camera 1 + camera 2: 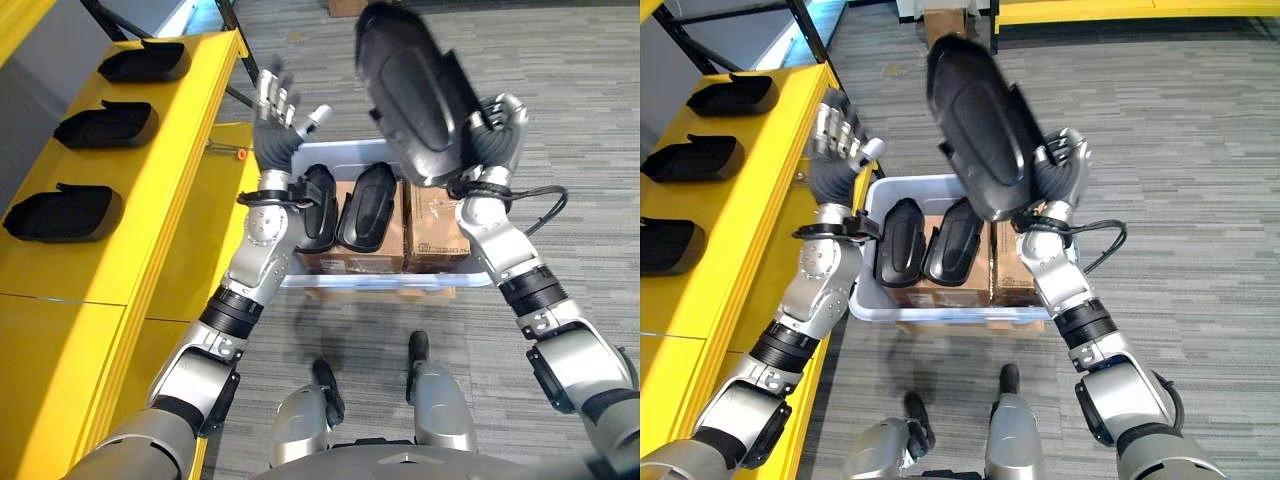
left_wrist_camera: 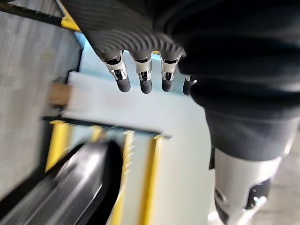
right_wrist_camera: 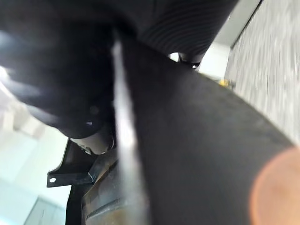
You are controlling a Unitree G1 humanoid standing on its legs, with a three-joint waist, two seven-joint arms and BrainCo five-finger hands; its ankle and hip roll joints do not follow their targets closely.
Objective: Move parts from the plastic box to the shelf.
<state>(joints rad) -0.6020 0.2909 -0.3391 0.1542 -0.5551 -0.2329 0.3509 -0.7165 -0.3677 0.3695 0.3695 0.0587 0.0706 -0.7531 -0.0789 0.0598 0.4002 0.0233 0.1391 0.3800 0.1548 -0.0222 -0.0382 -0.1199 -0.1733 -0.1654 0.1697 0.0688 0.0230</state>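
Observation:
My right hand point(image 1: 497, 135) is shut on a large black moulded part point(image 1: 415, 95) and holds it high above the pale plastic box point(image 1: 940, 312); the same part looms close in the right wrist view point(image 3: 197, 154). Two more black parts point(image 1: 365, 205) point(image 1: 318, 205) stand side by side in the box, on brown cartons point(image 1: 435, 225). My left hand point(image 1: 278, 115) is raised, open, with straight fingers point(image 2: 140, 77), between the box and the yellow shelf point(image 1: 170, 140). On that shelf lie three black parts point(image 1: 145, 62) point(image 1: 105, 125) point(image 1: 62, 212) in a row.
The yellow shelf runs along the left, its edge close to my left arm. Grey carpet surrounds the box on the right and beyond it. A small orange-tipped pin point(image 1: 240, 153) sits at the shelf's edge near the box.

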